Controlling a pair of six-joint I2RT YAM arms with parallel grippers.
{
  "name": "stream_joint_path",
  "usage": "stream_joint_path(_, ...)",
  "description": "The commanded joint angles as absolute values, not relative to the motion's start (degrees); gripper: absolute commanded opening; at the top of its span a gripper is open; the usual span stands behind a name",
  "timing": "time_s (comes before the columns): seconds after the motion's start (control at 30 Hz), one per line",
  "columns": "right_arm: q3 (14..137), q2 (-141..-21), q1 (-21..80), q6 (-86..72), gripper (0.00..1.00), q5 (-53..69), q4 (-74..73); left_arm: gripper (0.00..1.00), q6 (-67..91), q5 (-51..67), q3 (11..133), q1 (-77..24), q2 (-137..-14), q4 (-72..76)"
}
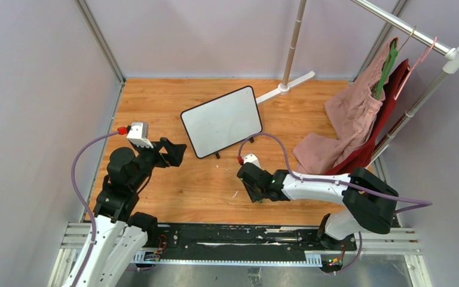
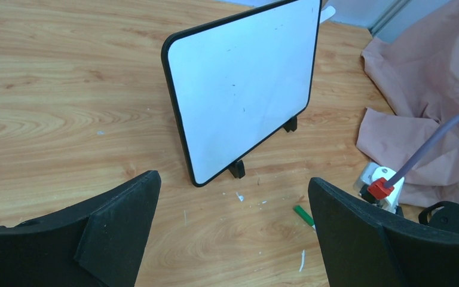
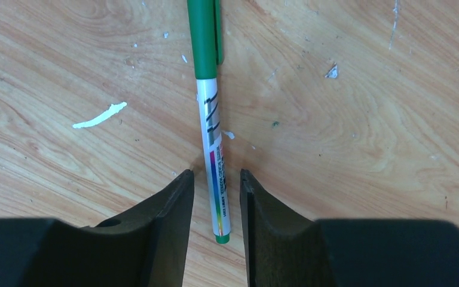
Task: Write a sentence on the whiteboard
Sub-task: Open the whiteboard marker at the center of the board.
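The whiteboard stands tilted on its small black feet at the middle of the wooden table, and it also shows in the left wrist view. Its face is blank apart from faint specks, so no sentence shows. A green-capped white marker lies flat on the table; its cap end shows in the left wrist view. My right gripper is low over it, jaws narrowly open on either side of the barrel's tail, small gaps on both sides. My left gripper is wide open and empty, left of the board.
Pink and red garments hang from a clothes rack at the right and drape onto the table. The rack's white foot stands behind the board. Small white scraps litter the wood. The right arm's wrist is near the board's right foot.
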State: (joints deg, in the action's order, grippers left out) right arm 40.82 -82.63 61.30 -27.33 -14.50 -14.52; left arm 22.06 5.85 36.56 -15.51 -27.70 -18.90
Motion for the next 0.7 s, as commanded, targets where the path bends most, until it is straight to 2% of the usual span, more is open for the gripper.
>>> stream_joint_path(0.0, 42.8, -85.5, 60.0, -26.0, 0.36, -13.5, -17.8, 1.0, 21.8, 6.7, 35.8, -16.3, -26.8, -17.1)
stream_joint_path(0.17, 42.7, -87.8, 59.5, -26.0, 0.25, -11.0, -17.3, 1.0, 21.8, 6.6, 35.8, -16.5, -26.4, -17.0)
stream_joint_path(0.33, 41.4, -86.7, 59.0, -26.7, 0.01, -10.3, -17.0, 1.0, 21.9, 6.6, 35.8, -16.6, -26.1, -17.0)
stream_joint_path(0.43, 40.6, -82.2, 59.0, -26.8, 0.0, -11.4, -17.2, 1.0, 22.0, 6.6, 35.8, -16.6, -26.4, -17.0)
stream_joint_path(0.67, 37.0, -60.8, 59.8, -23.6, 0.0, -9.7, -15.3, 1.0, 26.6, 7.7, 35.2, -16.6, -27.4, -14.0)
